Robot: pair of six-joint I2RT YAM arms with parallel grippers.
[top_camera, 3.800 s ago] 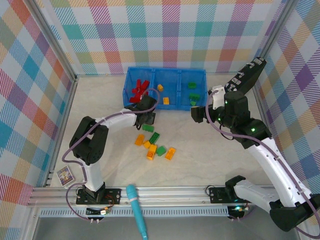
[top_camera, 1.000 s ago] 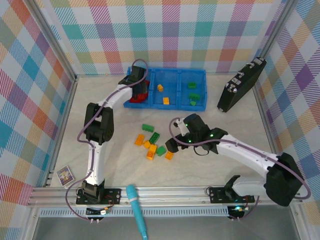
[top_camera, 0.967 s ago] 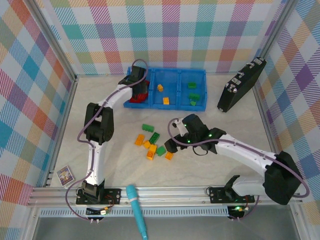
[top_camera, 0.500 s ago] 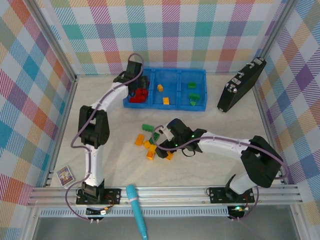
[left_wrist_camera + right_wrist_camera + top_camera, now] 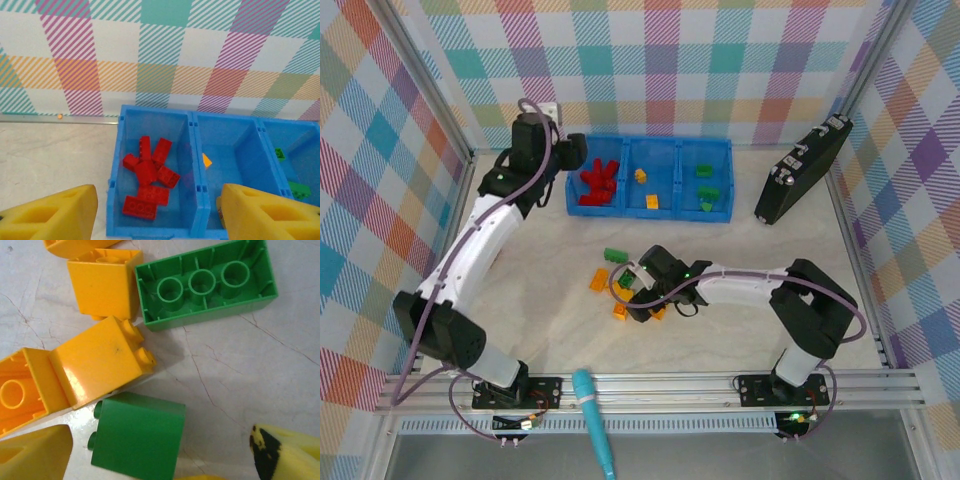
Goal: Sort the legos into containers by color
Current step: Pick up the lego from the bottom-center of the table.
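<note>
Tabletop (image 5: 540,250) is carrying the blue bin (image 5: 655,141) near its far edge, with three compartments lying side by side. The left compartment is holding a heap of red legos (image 5: 150,175), the middle one two yellow-orange legos (image 5: 652,201), and the right one three green legos (image 5: 707,191). I am holding my left end effector (image 5: 157,200) near the left compartment, fingers apart and gripping nothing. I am hovering my right end effector (image 5: 160,455) low over the loose pile (image 5: 620,290) mid-tabletop. Its fingers are standing wide apart around a small green brick (image 5: 137,437), which is lying beside yellow-orange bricks (image 5: 100,360) and an upturned green brick (image 5: 205,285).
</note>
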